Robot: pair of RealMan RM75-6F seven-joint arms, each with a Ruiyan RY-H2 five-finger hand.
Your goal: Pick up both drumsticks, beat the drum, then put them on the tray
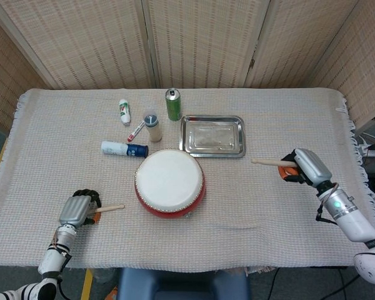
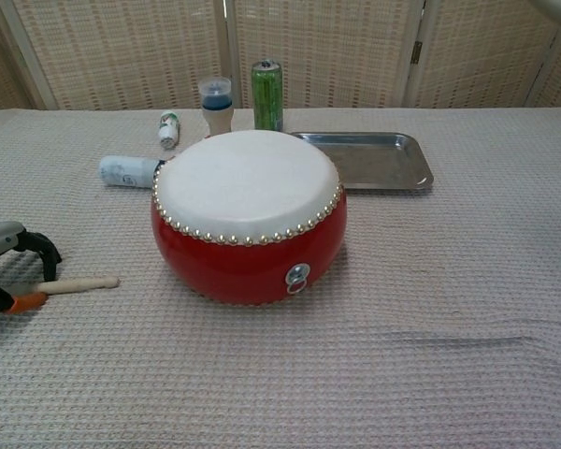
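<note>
The cloth-covered tabletop point(image 1: 287, 119) is carrying everything. The red drum point(image 1: 169, 183) is sitting near the front centre, white skin facing up. The steel tray point(image 1: 212, 135) is lying just beyond it, toward 1 o'clock from the drum, empty as far as can be seen.

The right hand point(image 1: 305, 167) is hanging at the drum's 3 o'clock, well apart from it, its fingers grasping the wooden grip of the right drumstick point(image 1: 270, 162). The chest view is cutting this hand off almost entirely.

The left hand point(image 1: 80, 209) is sitting at the drum's 8 o'clock, its fingers curling around the wooden butt of the left drumstick point(image 1: 110, 207). The chest view is showing dark fingers point(image 2: 39, 247) arching over the butt, but whether they are truly clamping the stick or only cupping it cannot be told. The stick appears to be lying on the cloth.

Key relation: both sticks are lying along the 3-to-9 o'clock axis, tips pointing inward at the drum. The left tip is close to the drum wall; the right tip is farther off and nearer the tray. The left grasp is probably the step in hand.

Bottles, tubes and a green can point(image 1: 173, 104) are standing or lying at the drum's 11 to 12 o'clock; their labels are too small to read.
</note>
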